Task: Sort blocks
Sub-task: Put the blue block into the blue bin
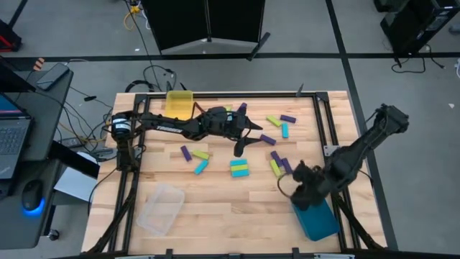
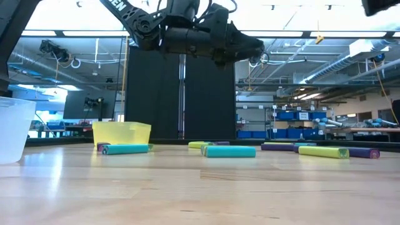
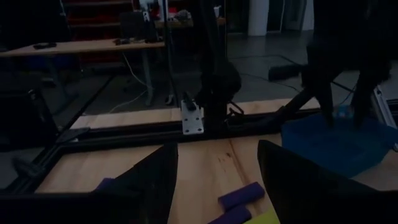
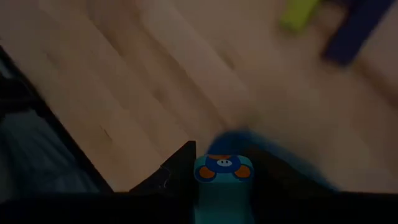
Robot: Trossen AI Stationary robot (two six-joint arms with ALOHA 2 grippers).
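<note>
Purple, yellow-green and cyan blocks lie flat on the wooden table, among them a purple one [image 1: 267, 139], a cyan and yellow-green pair [image 1: 239, 167] and a purple one [image 3: 241, 194]. My left gripper [image 1: 243, 144] hovers open above the table's middle, pointing level, with nothing between its fingers [image 3: 149, 180]. My right gripper [image 1: 305, 188] hangs near the table's right front, beside the teal bin [image 1: 316, 219], shut on a cyan block [image 4: 222, 186]. My right gripper pinches the cyan block between its two fingers and points steeply down. The block lies along the fingers, its marked end face [image 4: 222, 167] turned toward my wrist camera. It is lifted clear of the wood.
A yellow bin [image 1: 180, 104] stands at the far left and a clear bin [image 1: 159, 208] at the near left. A black frame [image 1: 320, 122] borders the board's right side. Bare wood lies along the near middle.
</note>
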